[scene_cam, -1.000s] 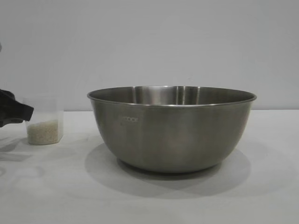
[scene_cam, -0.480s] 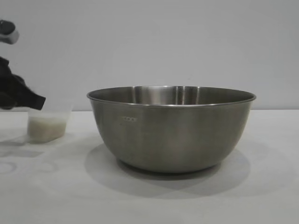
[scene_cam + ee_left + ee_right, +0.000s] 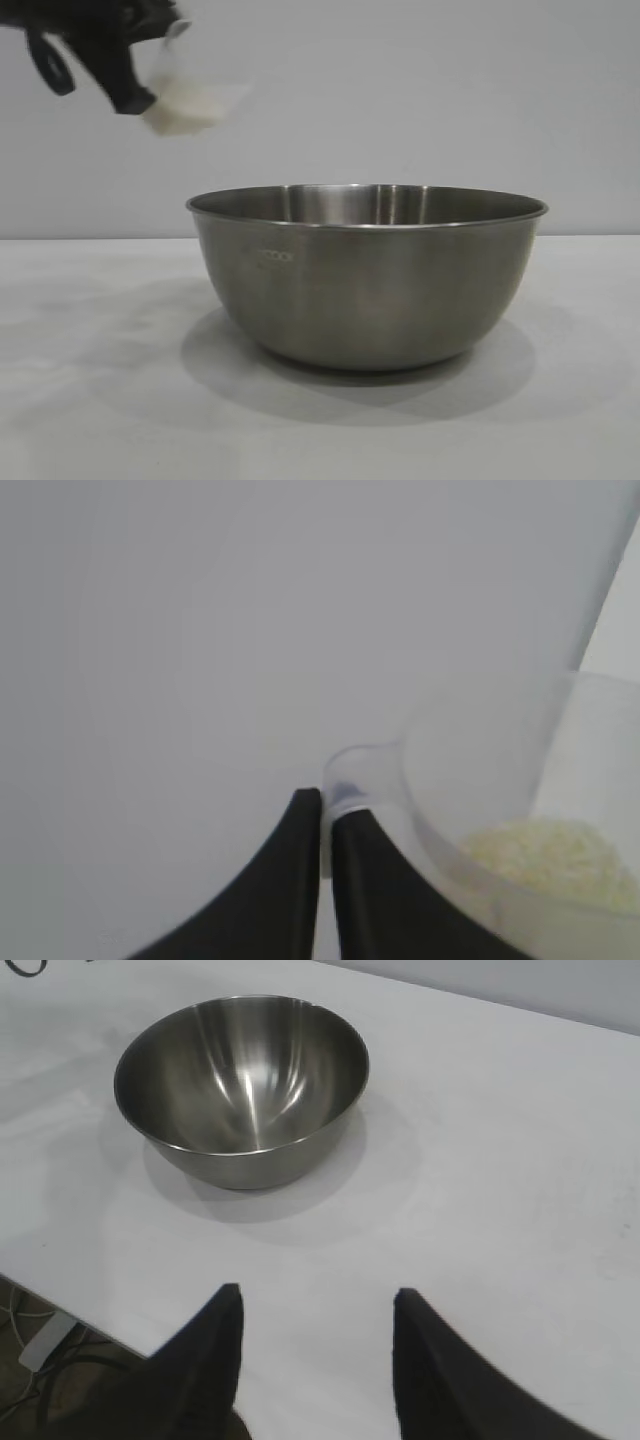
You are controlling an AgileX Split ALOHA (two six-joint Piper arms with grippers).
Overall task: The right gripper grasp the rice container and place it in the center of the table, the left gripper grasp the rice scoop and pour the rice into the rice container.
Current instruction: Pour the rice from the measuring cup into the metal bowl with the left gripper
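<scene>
Pouring step under way. Exterior: left pincer (image 3: pixel 135 70) clamps scoop (image 3: pixel 185 100) aloft at ten o'clock from bowl (image 3: pixel 367 275), mid-bench (image 3: pixel 90 400). Left wrist: handle pinched, rice (image 3: pixel 550 855) inside. Right wrist: right pincer (image 3: pixel 315 1345) spread, empty, well apart. Next: carry over rim, tip.

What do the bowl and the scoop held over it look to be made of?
The rice container looks like brushed stainless steel: grey sheen, streaked reflections inside, rolled rim. The rice scoop, pinched by its handle in the left gripper, looks like translucent, slightly frosted plastic, since the rice shows through its wall. The table seems a matte white laminate, though that is uncertain. The right gripper hangs open, away from the bowl.
</scene>
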